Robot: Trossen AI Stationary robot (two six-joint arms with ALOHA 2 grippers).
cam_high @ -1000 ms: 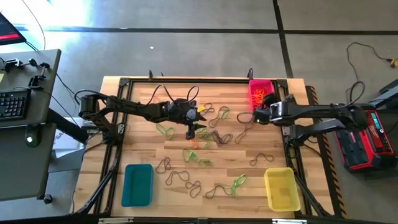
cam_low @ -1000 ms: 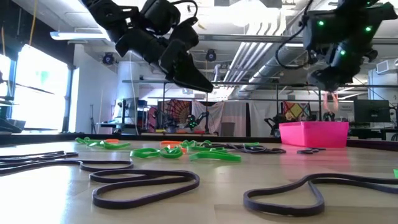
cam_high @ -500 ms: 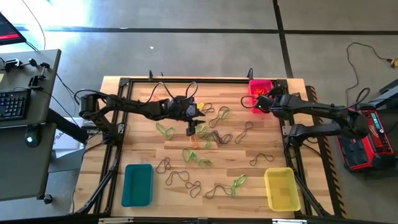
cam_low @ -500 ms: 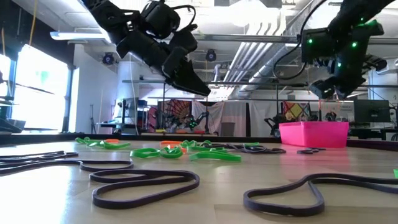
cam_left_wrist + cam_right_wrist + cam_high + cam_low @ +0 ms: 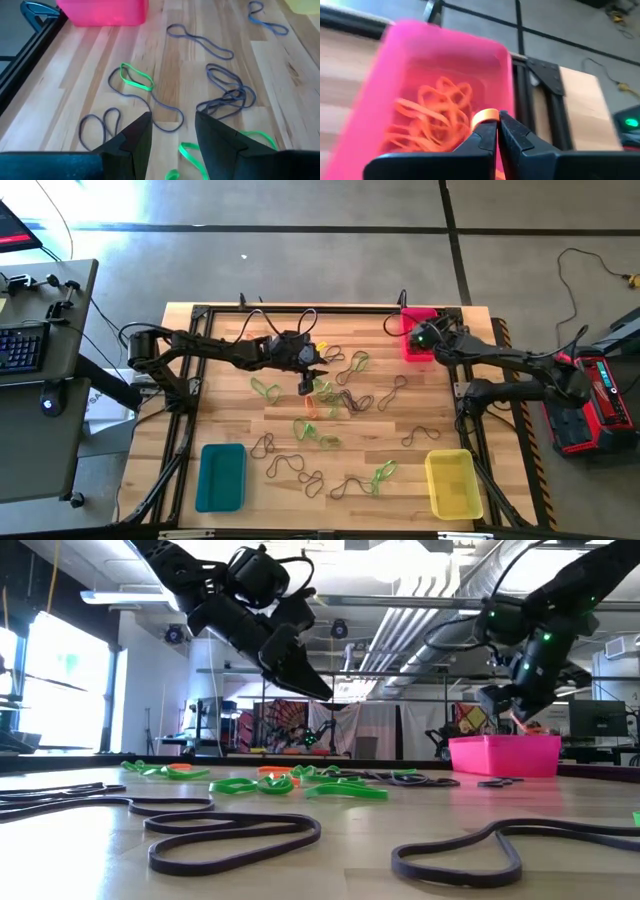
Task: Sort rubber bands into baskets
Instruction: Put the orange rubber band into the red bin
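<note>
Right gripper (image 5: 496, 131) jaws clenched on one orange rubber band (image 5: 485, 116), a short loop sticking up between the tips, held above the pink basket (image 5: 390, 75). Pink basket sits at the table's far right corner (image 5: 419, 314) and holds a pile of orange bands (image 5: 430, 120); nothing else visible in it.

Left gripper (image 5: 172, 132) jaws parted, nothing between them, hanging over the mid-table scatter (image 5: 307, 385). Under it: green bands (image 5: 135, 79) and dark bands (image 5: 227, 92) loose on the wooden table (image 5: 420, 405), with an orange one (image 5: 322, 392) just beside the gripper in the high view.

Teal basket (image 5: 221, 476) at the near left corner, inside looks bare. Yellow basket (image 5: 452, 483) at the near right corner, inside also looks bare. More dark bands (image 5: 300, 470) and a green one (image 5: 383, 474) lie between these two baskets, outside both. Low view: dark bands (image 5: 235, 833) in front, green ones (image 5: 345, 791) behind.
</note>
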